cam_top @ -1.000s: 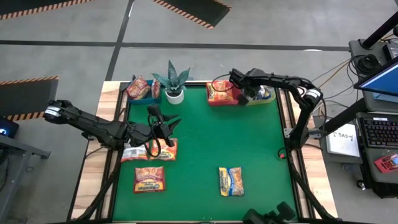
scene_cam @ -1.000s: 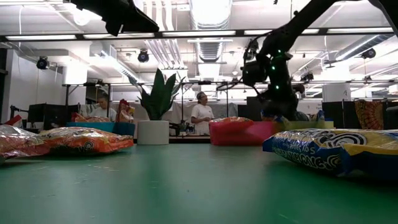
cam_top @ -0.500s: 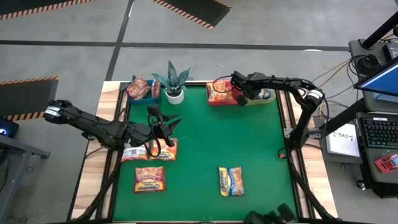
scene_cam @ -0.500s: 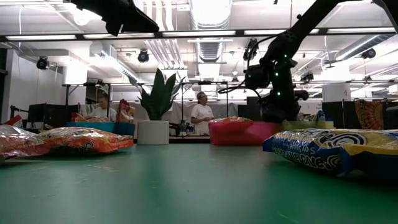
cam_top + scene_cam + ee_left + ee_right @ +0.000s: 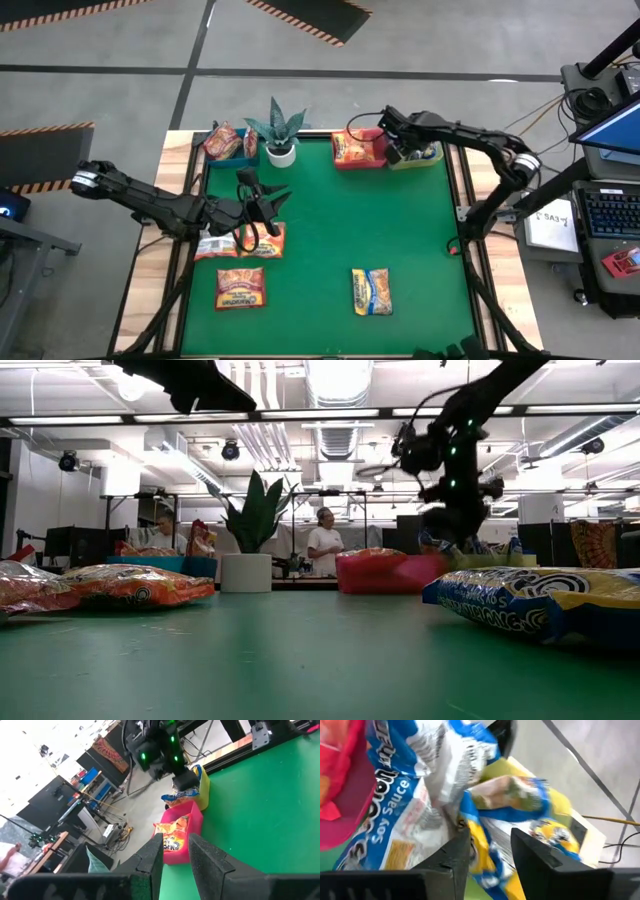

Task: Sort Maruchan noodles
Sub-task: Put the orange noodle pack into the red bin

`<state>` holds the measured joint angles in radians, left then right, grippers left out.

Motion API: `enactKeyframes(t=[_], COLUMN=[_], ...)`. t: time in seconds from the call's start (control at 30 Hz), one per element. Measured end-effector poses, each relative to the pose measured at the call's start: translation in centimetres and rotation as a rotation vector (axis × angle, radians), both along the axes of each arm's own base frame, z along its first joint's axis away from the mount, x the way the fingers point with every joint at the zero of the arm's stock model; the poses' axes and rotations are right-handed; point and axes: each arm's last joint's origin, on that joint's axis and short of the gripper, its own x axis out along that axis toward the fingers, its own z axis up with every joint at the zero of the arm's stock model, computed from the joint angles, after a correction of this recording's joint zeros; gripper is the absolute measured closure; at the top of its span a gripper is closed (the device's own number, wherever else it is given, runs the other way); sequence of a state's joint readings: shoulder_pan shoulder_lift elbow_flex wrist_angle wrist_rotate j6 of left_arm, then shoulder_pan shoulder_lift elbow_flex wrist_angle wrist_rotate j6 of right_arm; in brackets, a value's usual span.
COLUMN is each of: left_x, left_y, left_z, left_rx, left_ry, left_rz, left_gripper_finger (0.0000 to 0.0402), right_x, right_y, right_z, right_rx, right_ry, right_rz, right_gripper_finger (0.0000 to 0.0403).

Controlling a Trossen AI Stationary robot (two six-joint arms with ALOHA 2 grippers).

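Green felt covers your table [image 5: 330, 215], and your right gripper [image 5: 402, 153] hangs over the yellow-green bin [image 5: 428, 160] at the far edge, near the right corner. Its wrist view shows the fingers [image 5: 451, 855] parted, with blue-and-yellow packets [image 5: 470, 805] heaped in that bin just below them and nothing pinched between; one label reads "Soy Sauce". Touching that bin on its left stands the red bin [image 5: 358, 150], with orange packets [image 5: 172, 832] inside.

Your left gripper [image 5: 268, 207] waits above the left side of the table, over an orange packet [image 5: 262, 240] that lies by the left edge. Its fingers [image 5: 150, 860] stand slightly apart and hold nothing.

Toward the near edge lie two more: a red-orange packet [image 5: 240, 289] at the near left and a blue-and-yellow packet [image 5: 371, 291] right of centre. A whitish packet [image 5: 213, 247] rests at the left edge, touching the orange one.

At the far left corner you have the blue bin [image 5: 230, 150] with a reddish packet [image 5: 221, 140] in it, and the plant [image 5: 278, 128] just beside it.

Beyond the table, the low view shows a person [image 5: 323, 546] standing in the room.
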<state>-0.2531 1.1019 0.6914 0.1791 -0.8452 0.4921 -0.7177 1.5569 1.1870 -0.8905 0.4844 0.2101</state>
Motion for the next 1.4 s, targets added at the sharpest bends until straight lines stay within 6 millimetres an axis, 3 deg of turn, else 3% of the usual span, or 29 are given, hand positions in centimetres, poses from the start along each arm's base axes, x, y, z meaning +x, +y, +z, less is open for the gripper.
enactKeyframes(t=[0.13, 0.27, 0.47, 0.67, 0.83, 1.1, 1.27, 1.4], left_x=[0.0, -0.1, -0.7, -1.8, -2.5, -1.9, 1.2, 4.1], left_y=[0.0, 0.0, -0.3, -1.0, -1.6, -1.7, -1.9, -2.6], left_z=[-0.1, -0.5, -3.8, -6.8, -8.5, -11.4, -12.1, -10.4], left_rx=[-0.038, -0.139, -0.445, -0.786, -0.923, -0.835, -0.644, -0.552], left_ry=[-0.020, -0.048, 0.124, 0.432, 0.642, 0.798, 0.643, 0.588], left_rz=[0.007, 0.030, -0.009, -0.051, -0.019, 0.086, 0.034, -0.099], left_gripper_finger=[0.0326, 0.0326, 0.0326, 0.0326, 0.0326, 0.0326, 0.0326, 0.0326], right_x=[-0.9, -1.6, -2.1, -1.2, -0.3, 1.0, 2.4, 4.1], right_y=[1.6, 4.1, 9.6, 14.9, 18.0, 19.4, 19.3, 19.4], right_z=[2.8, 6.0, 8.5, 7.4, 5.6, 3.5, 2.4, 1.3], right_rx=[-0.045, -0.037, -0.016, -0.010, 0.023, 0.048, 0.058, 0.119], right_ry=[-0.077, -0.260, -0.502, -0.714, -0.834, -0.846, -0.849, -0.897], right_rz=[-0.007, 0.024, 0.166, 0.348, 0.454, 0.511, 0.489, 0.464], right_gripper_finger=[0.0267, 0.0267, 0.0268, 0.0280, 0.0284, 0.0284, 0.0284, 0.0276])
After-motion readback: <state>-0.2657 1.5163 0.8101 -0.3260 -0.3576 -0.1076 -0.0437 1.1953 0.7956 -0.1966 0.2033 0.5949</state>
